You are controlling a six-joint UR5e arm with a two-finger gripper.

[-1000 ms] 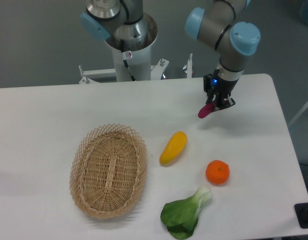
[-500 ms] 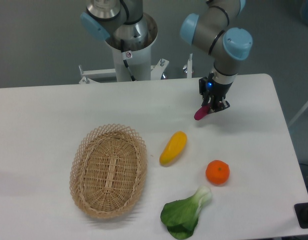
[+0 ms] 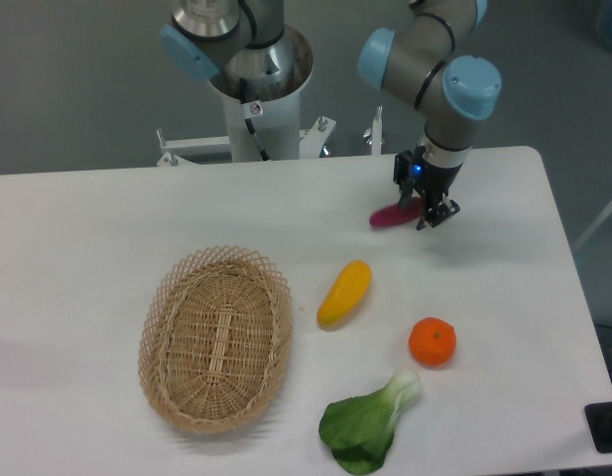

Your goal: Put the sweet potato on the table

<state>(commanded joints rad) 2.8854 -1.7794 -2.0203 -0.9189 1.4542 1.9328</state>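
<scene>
The sweet potato is lying flat on the table, up in the far right part, with one end right at the gripper. The picture is a bit blurry there, but the fingers have opened and let go of it.

The gripper hangs low over the tabletop, pointing down, a little in from the far edge and well in from the right edge.

Nearer the camera: a yellow fruit sits near the middle, an orange to its right, and a leafy green close to the front edge. The wicker basket takes up the front left-centre. There's open white surface all along the left side, and a bare strip between the sweet potato and the yellow fruit.
</scene>
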